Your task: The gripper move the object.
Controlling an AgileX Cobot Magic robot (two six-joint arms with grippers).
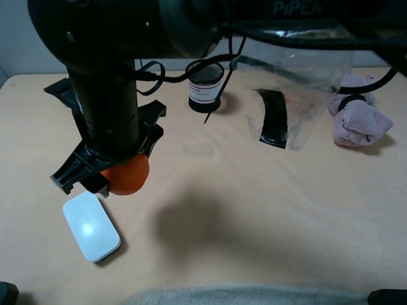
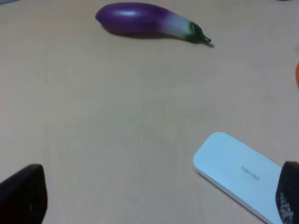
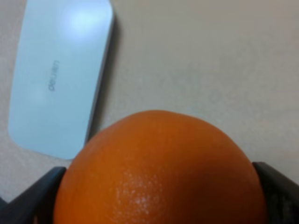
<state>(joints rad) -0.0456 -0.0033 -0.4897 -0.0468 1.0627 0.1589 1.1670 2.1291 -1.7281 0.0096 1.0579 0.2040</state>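
Note:
The round orange fruit (image 1: 129, 176) is held between the two black fingers of my right gripper (image 1: 109, 170), which has reached across to the left side of the table. In the right wrist view the orange (image 3: 159, 172) fills the space between the fingers of the right gripper (image 3: 156, 200). The orange does not touch the table. My left gripper (image 2: 154, 200) is open and empty, high over the table. A sliver of the orange (image 2: 297, 74) shows at the edge of that view.
A white flat box (image 1: 91, 226) lies just in front of the orange, also in the wrist views (image 2: 238, 175) (image 3: 60, 74). A purple eggplant (image 2: 145, 19) lies farther off. A black mesh cup (image 1: 205, 86), a clear bag (image 1: 299, 95) and a pink cloth (image 1: 359, 121) are at the back.

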